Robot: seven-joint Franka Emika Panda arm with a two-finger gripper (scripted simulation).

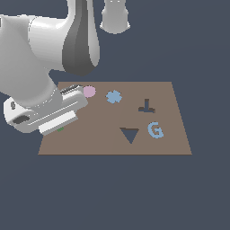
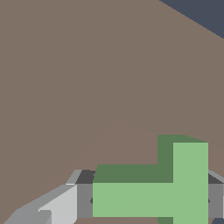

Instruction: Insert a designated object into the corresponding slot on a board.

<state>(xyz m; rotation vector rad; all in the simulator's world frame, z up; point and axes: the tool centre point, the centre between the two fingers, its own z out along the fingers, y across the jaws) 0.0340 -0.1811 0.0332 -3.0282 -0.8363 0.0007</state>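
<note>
Brown board (image 1: pixel 103 139) under the arm, green T caught in the gripper (image 1: pixel 57 127).

Low over the board's left near part in the exterior view, the gripper pinches the light-green T-shaped block (image 2: pixel 153 190): in the wrist view a grey finger (image 2: pixel 84 200) presses each end of it, and only a green speck shows beneath the hand from outside. The T-shaped slot (image 1: pixel 146 107) lies well apart to the right, not quite as far as the blue G (image 1: pixel 155 130).
</note>
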